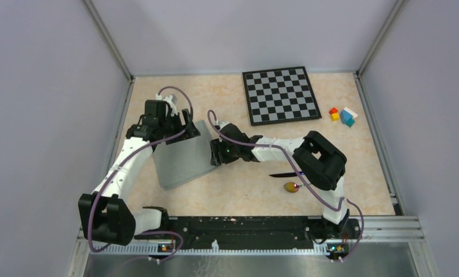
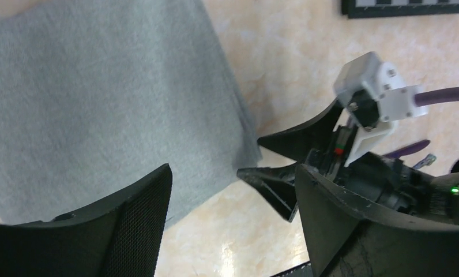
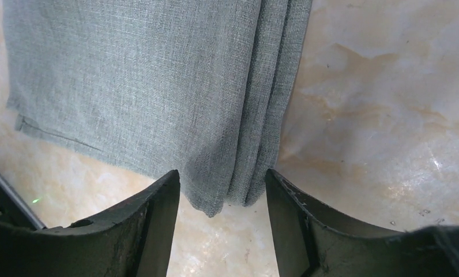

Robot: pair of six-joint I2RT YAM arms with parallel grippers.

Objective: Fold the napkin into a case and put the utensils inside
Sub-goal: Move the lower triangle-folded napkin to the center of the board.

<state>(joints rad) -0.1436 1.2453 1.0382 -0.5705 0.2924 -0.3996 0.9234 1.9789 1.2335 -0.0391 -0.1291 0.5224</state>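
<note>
Folded napkin [image 1: 184,158], soft and limp, flat on table [image 1: 239,193]. Left pincer [image 2: 233,179] wide, right pincer [image 3: 221,176] half open, both empty. Probably best pinched across the stacked edge.

The napkin [image 3: 135,75] is seen as matt, finely woven cloth, soft at its stacked edges. The table [image 3: 377,115] is finished with a smooth, glossy marbled surface, and light is reflected in it. The right gripper [image 3: 222,176] is made of matt black plastic; a finely dimpled face is shown on the left gripper [image 2: 232,170].

napkin [image 1: 184,158] left, knife [image 1: 282,175] behind spoon [image 1: 290,186]
</note>
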